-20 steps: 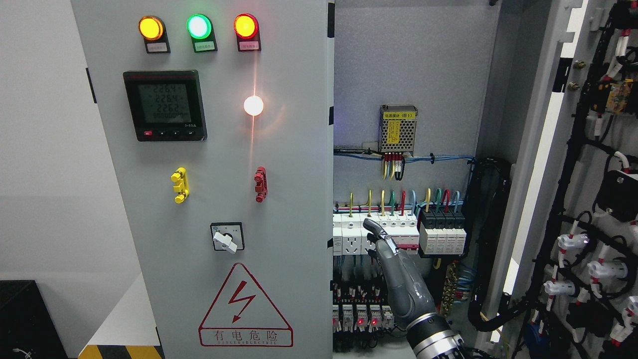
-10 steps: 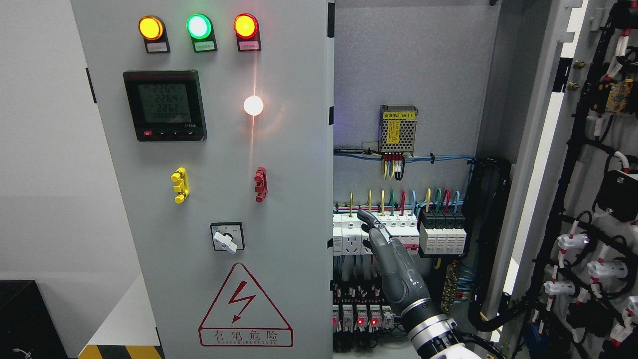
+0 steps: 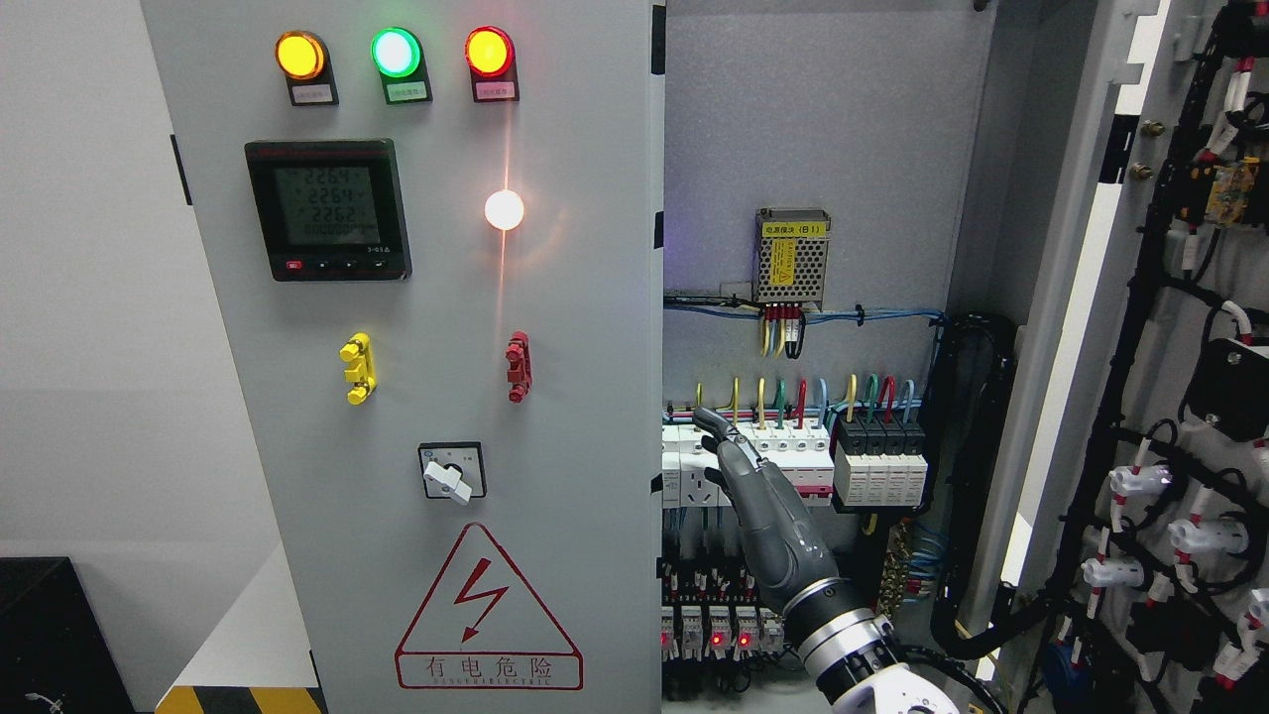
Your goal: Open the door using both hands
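Head view shows one robot hand (image 3: 758,501), the right one, whose arm comes in from the lower right edge. Its fingers (image 3: 716,428) are stretched out nearly straight and close together, and they hold nothing. The fingertips point up and to the left, in front of the row of white breakers (image 3: 793,466) inside the cabinet, near the free edge of the left door (image 3: 595,397). I cannot tell if they touch anything. The left robot hand is not visible.

This left door stands closed or almost closed and carries the lamps, the meter (image 3: 328,209) and the rotary switch (image 3: 452,472). The right door (image 3: 1170,397) is already swung wide open at the right side, with cables on its inner face.

To do this step well, I think the fingertips should go to the metal edge of the left door and hook behind it, well clear of the breakers and the coloured wires (image 3: 793,397), since some red indicators there are lit. The pull should then be slow and follow the arc of the hinge.
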Controlling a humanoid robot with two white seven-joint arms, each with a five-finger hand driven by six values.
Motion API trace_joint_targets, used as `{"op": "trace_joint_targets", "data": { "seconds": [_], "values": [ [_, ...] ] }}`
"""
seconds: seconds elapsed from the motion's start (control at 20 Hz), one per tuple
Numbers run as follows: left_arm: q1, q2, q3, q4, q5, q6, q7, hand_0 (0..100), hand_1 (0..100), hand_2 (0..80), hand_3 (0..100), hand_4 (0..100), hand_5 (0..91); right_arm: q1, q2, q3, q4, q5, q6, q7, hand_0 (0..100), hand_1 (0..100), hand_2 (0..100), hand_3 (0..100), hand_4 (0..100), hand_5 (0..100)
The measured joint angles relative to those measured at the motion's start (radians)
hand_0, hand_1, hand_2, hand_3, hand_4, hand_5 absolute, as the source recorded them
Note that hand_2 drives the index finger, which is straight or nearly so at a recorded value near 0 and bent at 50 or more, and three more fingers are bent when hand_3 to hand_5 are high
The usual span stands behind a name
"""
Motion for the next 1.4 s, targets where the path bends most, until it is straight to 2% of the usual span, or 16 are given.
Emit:
{"op": "trace_joint_targets", "data": {
  "seconds": [0.55,0.85,1.2,1.4],
  "values": [
    [0.0,0.0,0.0,0.0,0.0,0.003,0.0,0,0,0.0,0,0,0.0,-0.04,0.0,0.006,0.026,-0.066,0.024,0.003,19,0,0,0,0,0],
    [0.0,0.0,0.0,0.0,0.0,0.004,0.0,0,0,0.0,0,0,0.0,-0.057,0.0,0.007,0.043,-0.103,0.043,0.04,19,0,0,0,0,0],
    [0.0,-0.001,0.0,0.0,0.0,0.0,0.0,0,0,0.0,0,0,0.0,-0.08,0.0,0.005,0.076,-0.146,0.05,0.045,19,0,0,0,0,0],
    [0.0,-0.001,0.0,0.0,0.0,0.0,0.0,0,0,0.0,0,0,0.0,-0.097,-0.012,0.006,0.096,-0.177,0.05,0.048,19,0,0,0,0,0]
  ]
}}
